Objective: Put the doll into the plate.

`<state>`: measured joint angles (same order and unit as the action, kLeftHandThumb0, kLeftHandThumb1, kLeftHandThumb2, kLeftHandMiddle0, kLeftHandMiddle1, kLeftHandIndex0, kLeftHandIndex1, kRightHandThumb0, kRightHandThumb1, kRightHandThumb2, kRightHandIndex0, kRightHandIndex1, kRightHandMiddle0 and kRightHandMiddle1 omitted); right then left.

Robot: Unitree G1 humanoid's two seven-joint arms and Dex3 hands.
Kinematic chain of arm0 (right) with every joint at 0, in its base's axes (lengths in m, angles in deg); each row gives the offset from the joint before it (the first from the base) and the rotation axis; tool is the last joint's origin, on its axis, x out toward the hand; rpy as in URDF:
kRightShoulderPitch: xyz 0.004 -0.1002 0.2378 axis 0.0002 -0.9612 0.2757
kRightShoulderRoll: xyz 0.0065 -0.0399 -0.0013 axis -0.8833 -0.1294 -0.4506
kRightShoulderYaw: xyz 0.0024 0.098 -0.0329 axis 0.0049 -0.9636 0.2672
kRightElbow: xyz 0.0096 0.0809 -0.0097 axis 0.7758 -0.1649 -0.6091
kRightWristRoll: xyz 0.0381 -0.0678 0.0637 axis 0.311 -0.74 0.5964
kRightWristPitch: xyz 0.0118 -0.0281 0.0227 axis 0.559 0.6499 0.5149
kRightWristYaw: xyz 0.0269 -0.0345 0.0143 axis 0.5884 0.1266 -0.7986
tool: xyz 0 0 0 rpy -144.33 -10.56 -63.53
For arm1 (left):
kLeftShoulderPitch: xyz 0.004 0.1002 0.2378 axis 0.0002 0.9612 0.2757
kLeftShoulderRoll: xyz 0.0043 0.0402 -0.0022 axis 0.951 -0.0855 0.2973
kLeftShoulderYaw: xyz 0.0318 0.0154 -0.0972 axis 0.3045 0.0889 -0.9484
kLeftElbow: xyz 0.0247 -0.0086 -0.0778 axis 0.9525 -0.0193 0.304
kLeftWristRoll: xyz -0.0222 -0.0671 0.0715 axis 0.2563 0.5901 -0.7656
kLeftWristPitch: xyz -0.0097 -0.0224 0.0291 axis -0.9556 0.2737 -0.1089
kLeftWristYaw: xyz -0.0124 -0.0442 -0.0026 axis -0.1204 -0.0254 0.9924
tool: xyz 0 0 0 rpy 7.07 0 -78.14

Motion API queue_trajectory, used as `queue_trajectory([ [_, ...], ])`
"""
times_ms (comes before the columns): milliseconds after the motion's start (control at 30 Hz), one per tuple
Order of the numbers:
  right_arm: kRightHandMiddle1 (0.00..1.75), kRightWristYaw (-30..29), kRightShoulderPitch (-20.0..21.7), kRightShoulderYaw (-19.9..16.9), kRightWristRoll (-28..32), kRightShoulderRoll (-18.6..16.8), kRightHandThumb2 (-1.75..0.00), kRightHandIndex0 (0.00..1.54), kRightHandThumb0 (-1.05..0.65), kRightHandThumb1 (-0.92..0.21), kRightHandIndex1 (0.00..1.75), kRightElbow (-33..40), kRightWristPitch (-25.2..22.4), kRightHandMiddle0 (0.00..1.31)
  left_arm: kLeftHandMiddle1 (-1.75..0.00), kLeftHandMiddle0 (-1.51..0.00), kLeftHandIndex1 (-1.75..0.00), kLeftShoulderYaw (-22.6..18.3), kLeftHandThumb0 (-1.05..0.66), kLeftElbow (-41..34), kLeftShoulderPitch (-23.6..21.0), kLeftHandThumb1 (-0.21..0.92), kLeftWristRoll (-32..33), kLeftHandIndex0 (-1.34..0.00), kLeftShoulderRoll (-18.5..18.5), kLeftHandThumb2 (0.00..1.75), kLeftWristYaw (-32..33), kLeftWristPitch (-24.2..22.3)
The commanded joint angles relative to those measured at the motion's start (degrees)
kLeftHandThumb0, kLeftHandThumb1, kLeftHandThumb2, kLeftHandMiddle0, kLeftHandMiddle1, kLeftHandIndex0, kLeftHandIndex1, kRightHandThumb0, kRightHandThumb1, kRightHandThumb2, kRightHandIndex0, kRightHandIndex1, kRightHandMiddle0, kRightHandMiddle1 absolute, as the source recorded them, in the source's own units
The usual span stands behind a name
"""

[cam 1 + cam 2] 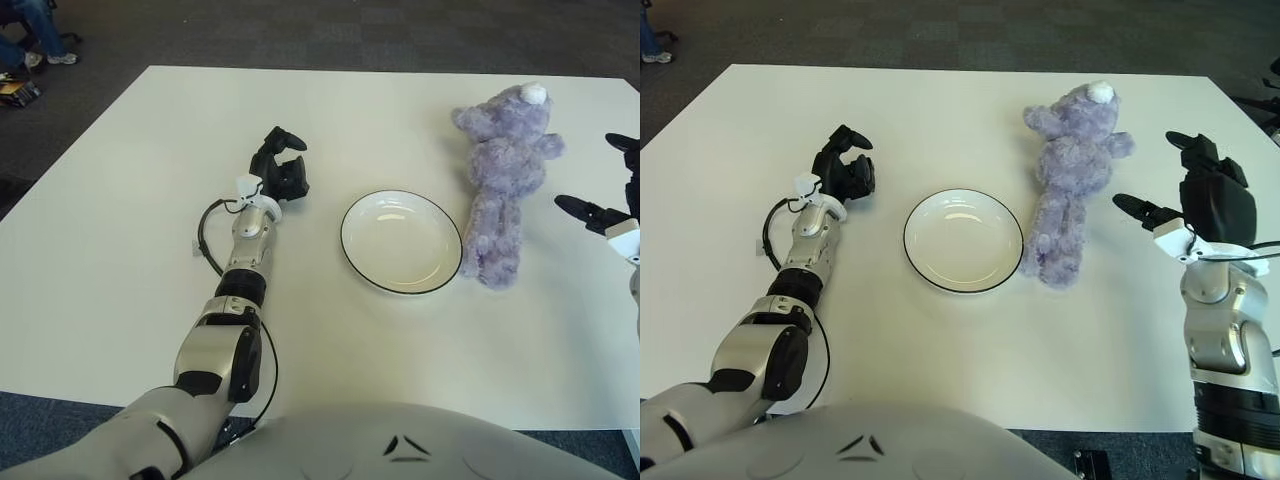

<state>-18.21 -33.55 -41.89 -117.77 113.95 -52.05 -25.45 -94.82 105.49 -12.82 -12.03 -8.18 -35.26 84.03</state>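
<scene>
A purple plush bear doll [1072, 180] lies on its back on the white table, just right of an empty white plate with a dark rim [963, 240]; its legs touch the plate's right edge. My right hand [1185, 190] is to the right of the doll, apart from it, with fingers spread and holding nothing. My left hand [843, 170] is to the left of the plate, with fingers relaxed and holding nothing.
The white table [940, 110] fills most of the view. Dark carpet lies beyond its far edge. A person's feet [40, 55] and some items show on the floor at the far left.
</scene>
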Motion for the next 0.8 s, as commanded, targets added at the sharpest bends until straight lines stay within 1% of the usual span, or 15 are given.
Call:
queue_trajectory([
  [0, 0.50, 0.7, -0.4, -0.5, -2.0, 2.9, -0.27, 0.00, -0.99, -0.85, 1.32, -1.0, 1.7, 0.00, -1.75, -1.25, -1.75, 0.0, -0.46, 2.3, 2.6, 0.38, 0.6, -0.56, -0.6, 1.23, -0.6, 0.8],
  [133, 0.37, -0.1, -0.3, -0.2, -3.9, 4.8, -0.24, 0.00, -1.04, -0.90, 1.53, -2.1, 3.5, 0.00, -1.75, -1.26, -1.75, -0.1, -0.46, 2.4, 2.5, 0.37, 0.5, -0.57, -0.5, 1.24, -0.5, 0.9],
  [267, 0.26, -3.5, 0.3, 0.3, -7.3, 5.7, -0.21, 0.00, -1.04, -0.86, 1.62, -4.0, 4.9, 0.00, -1.75, -1.26, -1.75, -0.1, -0.46, 2.6, 2.5, 0.37, 0.5, -0.57, -0.5, 1.25, -0.5, 1.0],
  [300, 0.24, -3.9, 0.4, 0.3, -7.6, 5.7, -0.20, 0.00, -1.05, -0.85, 1.63, -4.2, 5.1, 0.00, -1.75, -1.26, -1.75, -0.1, -0.46, 2.6, 2.5, 0.37, 0.5, -0.57, -0.5, 1.25, -0.5, 1.0],
  [367, 0.19, -6.4, 0.8, 1.0, -9.9, 5.9, -0.19, 0.00, -1.05, -0.84, 1.62, -5.7, 5.6, 0.00, -1.75, -1.26, -1.75, -0.1, -0.46, 2.7, 2.5, 0.37, 0.4, -0.57, -0.5, 1.25, -0.5, 1.1],
  [400, 0.12, -7.5, 0.9, 1.3, -10.8, 5.9, -0.19, 0.00, -1.04, -0.84, 1.53, -6.4, 5.8, 0.00, -1.75, -1.26, -1.75, -0.1, -0.46, 2.7, 2.4, 0.37, 0.4, -0.57, -0.5, 1.25, -0.4, 1.2],
  [433, 0.08, -9.1, 1.0, 1.7, -12.1, 6.0, -0.19, 0.00, -1.01, -0.82, 1.35, -7.2, 6.2, 0.00, -1.75, -1.26, -1.75, 0.0, -0.46, 2.7, 2.4, 0.38, 0.4, -0.56, -0.5, 1.23, -0.3, 1.2],
  [533, 0.02, -12.1, 1.3, 2.4, -14.3, 6.1, -0.20, 0.00, -0.98, -0.81, 1.17, -8.8, 6.9, 0.00, -1.75, -1.26, -1.75, 0.0, -0.45, 2.8, 2.4, 0.39, 0.3, -0.55, -0.5, 1.22, -0.1, 1.2],
  [567, 0.02, -12.8, 1.4, 2.5, -14.9, 6.1, -0.20, 0.00, -0.98, -0.80, 1.15, -9.0, 6.9, 0.00, -1.75, -1.26, -1.75, 0.0, -0.45, 2.8, 2.4, 0.39, 0.2, -0.55, -0.5, 1.22, -0.1, 1.2],
  [600, 0.01, -13.3, 1.4, 2.7, -15.3, 6.2, -0.28, 0.00, -0.94, -0.74, 1.05, -9.3, 7.0, 0.00, -1.75, -1.26, -1.75, 0.0, -0.45, 2.8, 2.4, 0.40, 0.2, -0.55, -0.5, 1.22, -0.1, 1.3],
  [633, 0.01, -14.0, 1.5, 2.9, -15.9, 6.3, -0.39, 0.00, -0.91, -0.66, 0.98, -9.6, 7.0, 0.00, -1.75, -1.26, -1.75, 0.0, -0.45, 2.8, 2.4, 0.40, 0.2, -0.55, -0.5, 1.22, 0.0, 1.3],
  [667, 0.01, -14.8, 1.6, 3.1, -16.5, 6.5, -0.43, 0.00, -0.87, -0.62, 0.90, -9.9, 7.1, 0.00, -1.75, -1.26, -1.75, 0.0, -0.45, 2.8, 2.4, 0.40, 0.2, -0.55, -0.4, 1.22, 0.0, 1.2],
  [700, 0.00, -15.4, 1.7, 3.3, -17.0, 6.5, -0.57, 0.01, -0.79, -0.50, 0.69, -10.2, 7.2, 0.00, -1.75, -1.26, -1.75, 0.0, -0.46, 2.8, 2.4, 0.39, 0.1, -0.55, -0.4, 1.22, 0.0, 1.2],
  [733, 0.00, -16.8, 1.8, 3.7, -18.0, 6.9, -0.68, 0.02, -0.74, -0.42, 0.52, -10.7, 7.7, 0.00, -1.75, -1.26, -1.75, 0.1, -0.46, 2.7, 2.4, 0.39, 0.1, -0.56, -0.4, 1.23, 0.0, 1.1],
  [767, 0.00, -17.7, 1.8, 3.8, -18.7, 7.2, -0.73, 0.03, -0.70, -0.37, 0.45, -11.0, 8.0, 0.00, -1.75, -1.26, -1.75, 0.1, -0.46, 2.6, 2.5, 0.39, 0.1, -0.56, -0.4, 1.23, 0.0, 1.1],
])
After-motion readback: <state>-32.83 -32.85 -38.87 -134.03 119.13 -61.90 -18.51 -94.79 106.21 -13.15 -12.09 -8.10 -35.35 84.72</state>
